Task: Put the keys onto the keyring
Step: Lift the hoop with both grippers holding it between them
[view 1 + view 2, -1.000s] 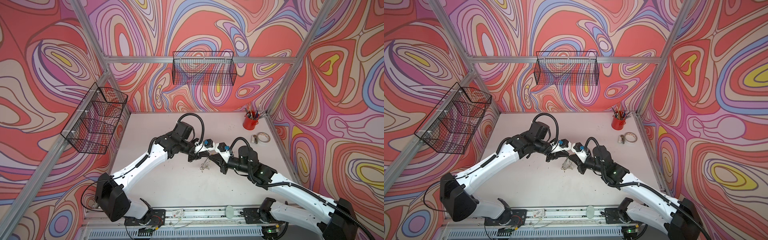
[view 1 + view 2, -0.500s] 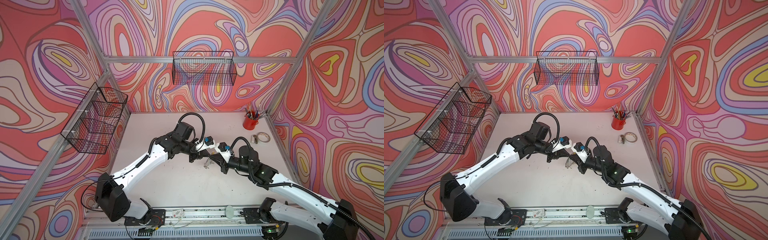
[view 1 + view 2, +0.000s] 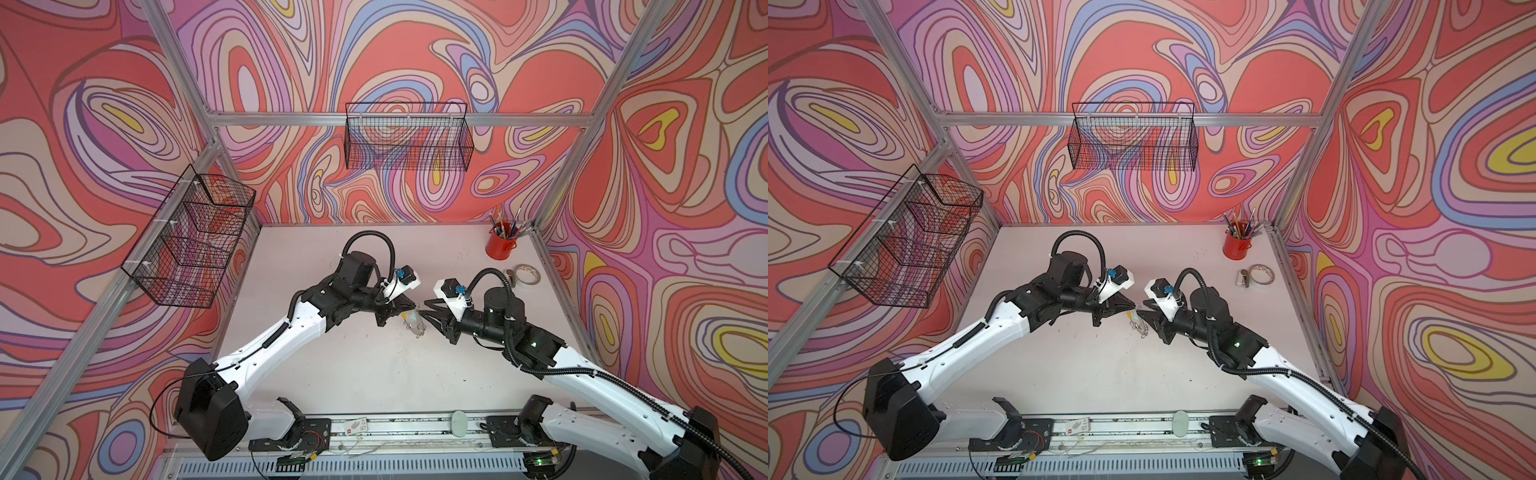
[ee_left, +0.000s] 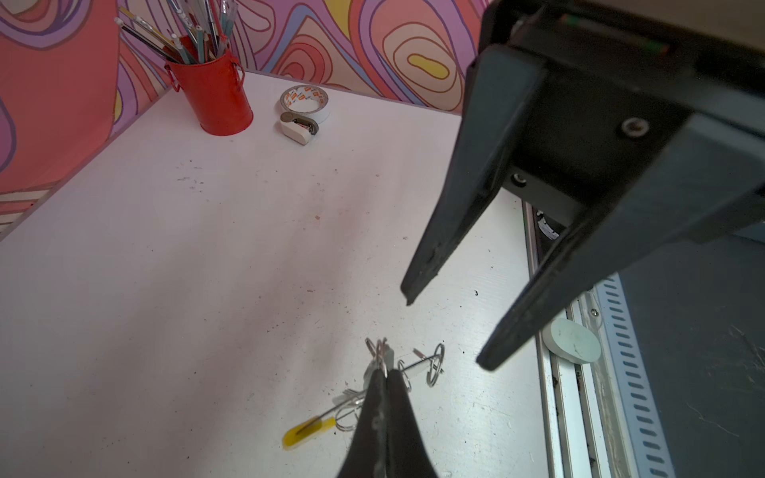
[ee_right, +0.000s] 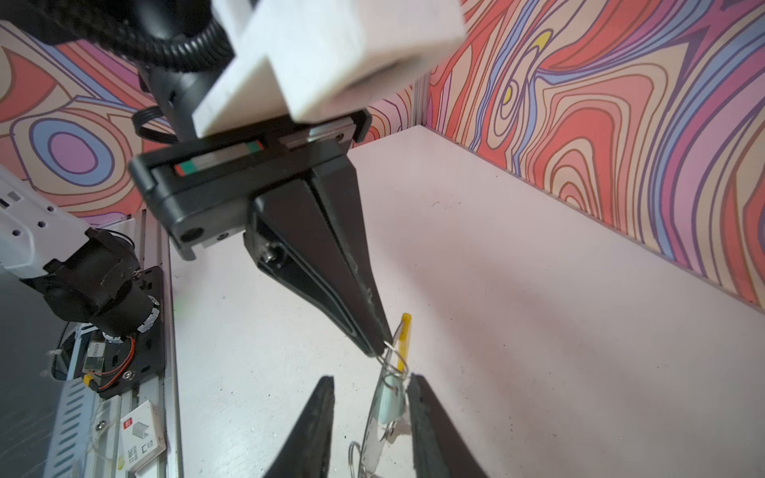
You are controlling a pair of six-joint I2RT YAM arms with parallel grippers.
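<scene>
Top views high, looking down; wrist views close over table (image 4: 207, 248)

Over the pale pink tabletop (image 3: 1059, 374), the white-and-black left arm (image 3: 963, 345) and its matching right arm (image 3: 1291, 376) reach in and meet nose to nose near the middle. The left gripper (image 3: 1133, 307) tapers to a single closed point. The right gripper (image 3: 1145, 317) faces it with fingers slightly parted. Just beneath the two tips is the keyring (image 3: 1139, 325), a small tangle of thin grey wire loops with a yellow sleeve (too small here to make out more). Well apart, near the far right corner, a red metal pencil cup (image 3: 1237, 249) stands upright, and a whitish tape roll (image 3: 1264, 275) lies flat near it. A long black wire basket (image 3: 1133, 141) hangs on the back wall, and a tiered black wire basket (image 3: 905, 245) hangs on the left wall.
</scene>
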